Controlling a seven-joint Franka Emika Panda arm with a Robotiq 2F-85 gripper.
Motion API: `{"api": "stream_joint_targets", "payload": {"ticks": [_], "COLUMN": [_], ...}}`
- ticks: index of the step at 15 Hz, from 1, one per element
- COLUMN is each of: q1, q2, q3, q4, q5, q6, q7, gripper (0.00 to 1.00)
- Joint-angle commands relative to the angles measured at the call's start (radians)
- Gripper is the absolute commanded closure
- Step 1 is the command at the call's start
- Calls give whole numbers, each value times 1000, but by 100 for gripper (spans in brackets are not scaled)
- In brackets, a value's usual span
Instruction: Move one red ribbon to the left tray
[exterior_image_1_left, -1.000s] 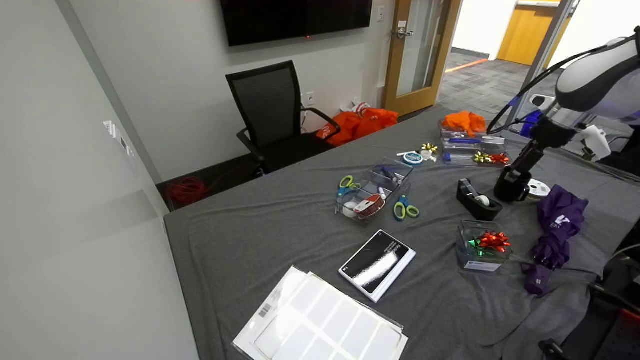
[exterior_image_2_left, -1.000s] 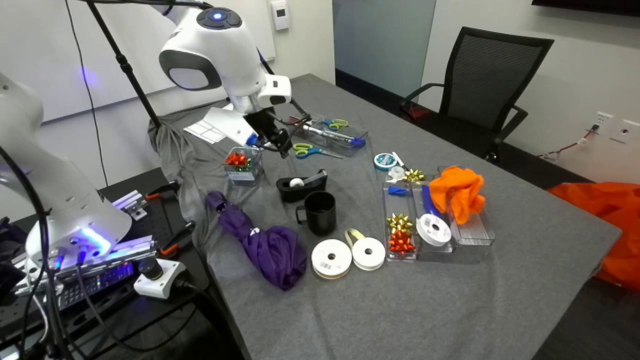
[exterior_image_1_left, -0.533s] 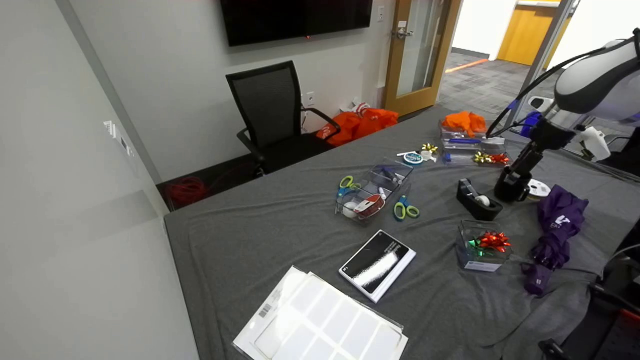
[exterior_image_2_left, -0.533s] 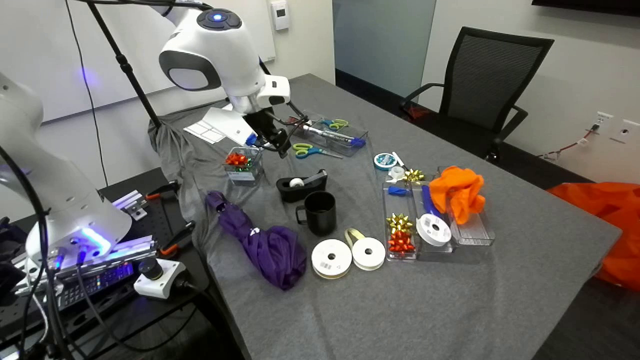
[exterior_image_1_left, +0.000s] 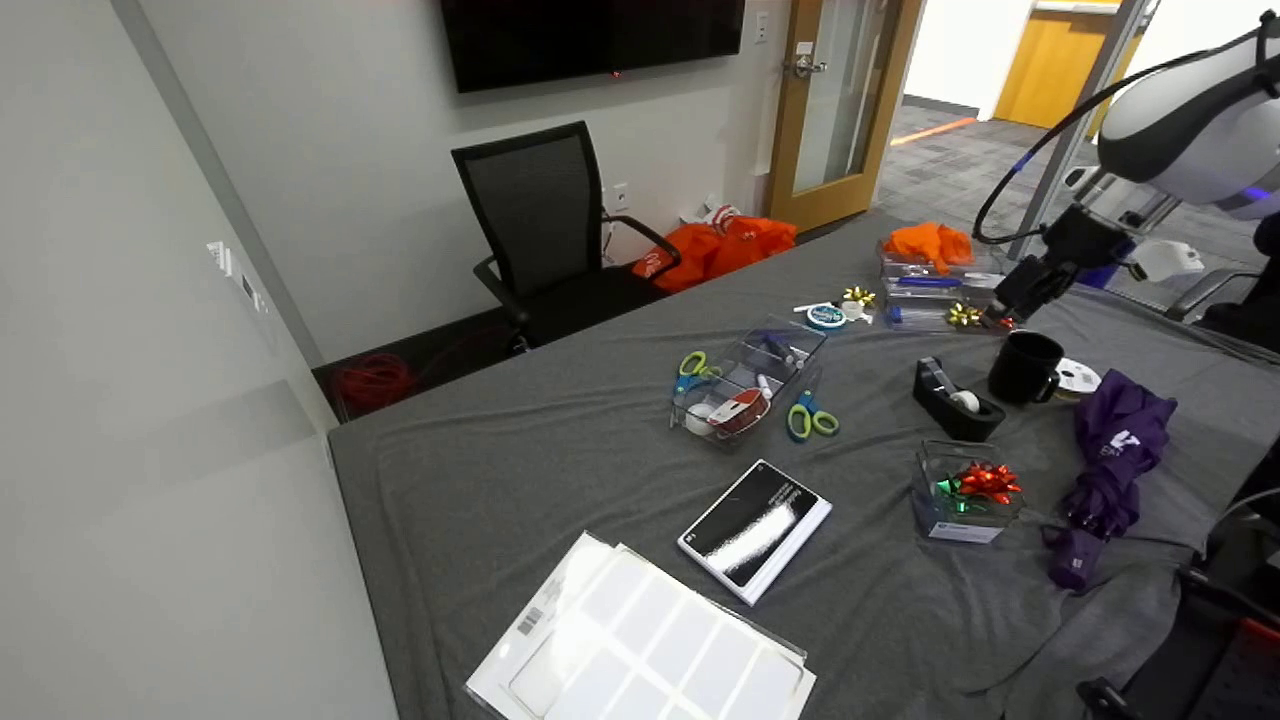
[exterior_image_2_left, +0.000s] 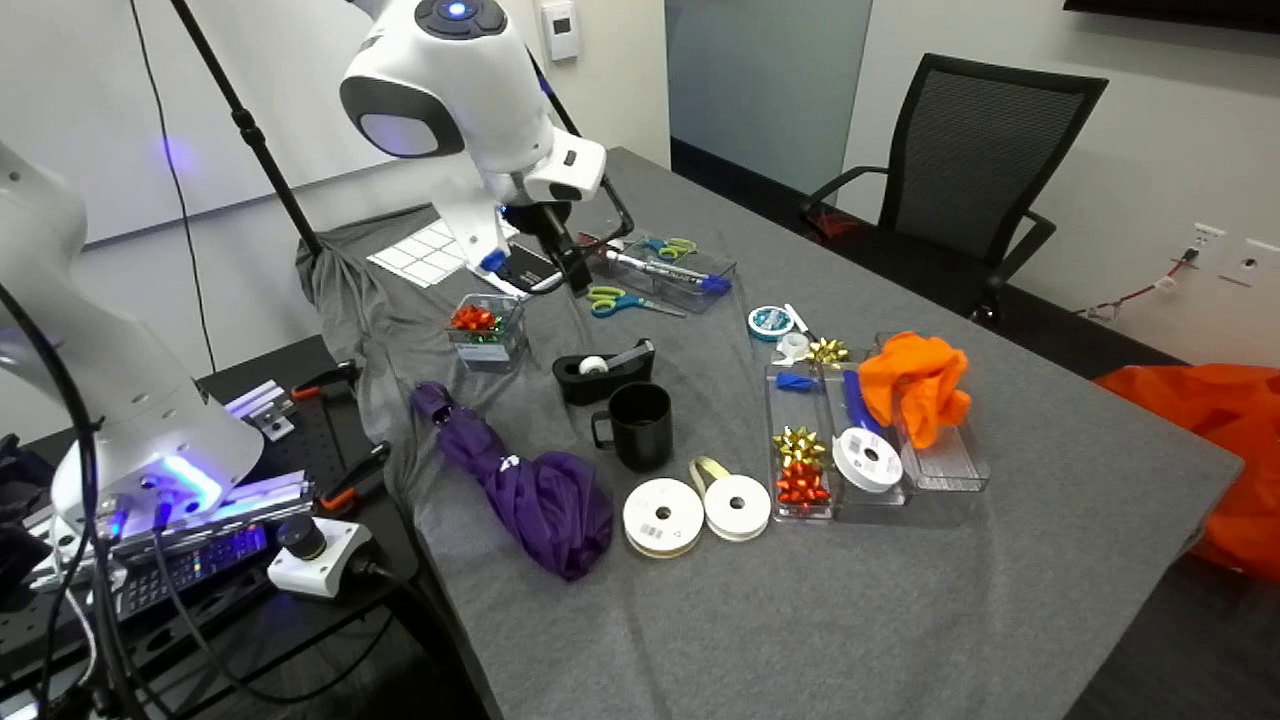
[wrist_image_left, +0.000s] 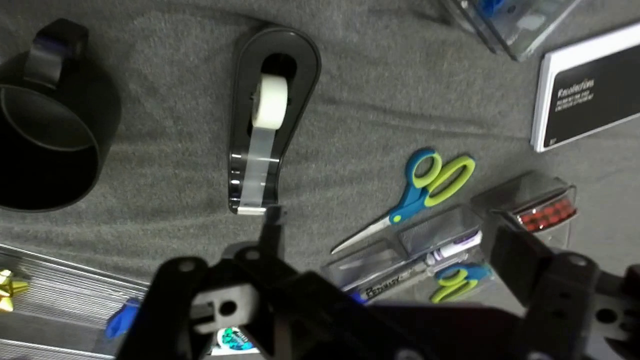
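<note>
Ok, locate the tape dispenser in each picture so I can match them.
Exterior view: tape dispenser, right of centre.
Exterior view: tape dispenser, near the centre.
Wrist view: tape dispenser, upper middle, just left of centre.
Shared landmark: black mug, standing near it in all three.

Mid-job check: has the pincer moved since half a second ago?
Yes. In an exterior view, the pincer has moved up and slightly left in the picture against the black mug, which it overlapped then and now appears clear of.

All cams: tbl (exterior_image_1_left: 520, 470) from above
</note>
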Motion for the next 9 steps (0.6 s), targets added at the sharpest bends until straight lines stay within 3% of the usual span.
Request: {"api": "stream_joint_targets", "payload": {"ticks": [1,8,9], "q1": [-21,-43,-41], "q2": [62,160,114], "q3": [4,16,22], "q4": [107,235,188], "q5": [30,78,48], "q6": [-40,4,-2], "q7": [181,440,410], "gripper": [0,0,0]}}
